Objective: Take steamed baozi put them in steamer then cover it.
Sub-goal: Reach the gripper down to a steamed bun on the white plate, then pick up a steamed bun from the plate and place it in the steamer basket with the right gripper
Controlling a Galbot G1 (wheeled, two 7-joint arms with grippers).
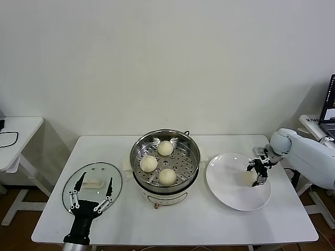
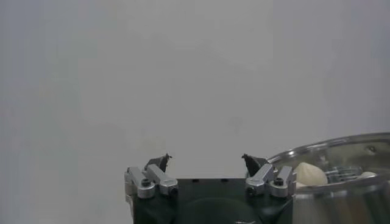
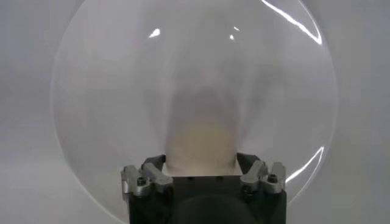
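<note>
right pincer [image 1: 259, 174] down on the white plate [image 1: 230, 196], jaws just starting to close around the last baozi [image 1: 250, 178].

three baozi [image 1: 157, 162] sit in the steamer [image 1: 165, 157], well off to that pincer's left across the table [image 1: 220, 225]. left pincer [image 1: 91, 194] hangs wide open and empty over the glass cover [image 1: 92, 185], its fingers either side of the white handle.

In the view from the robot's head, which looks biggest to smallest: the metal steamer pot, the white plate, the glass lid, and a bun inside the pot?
1. Steamer and white plate: near equal across, too close to rank.
2. Glass lid: slightly smaller, though partly hidden by the left gripper.
3. Bun: far the smallest.
</note>
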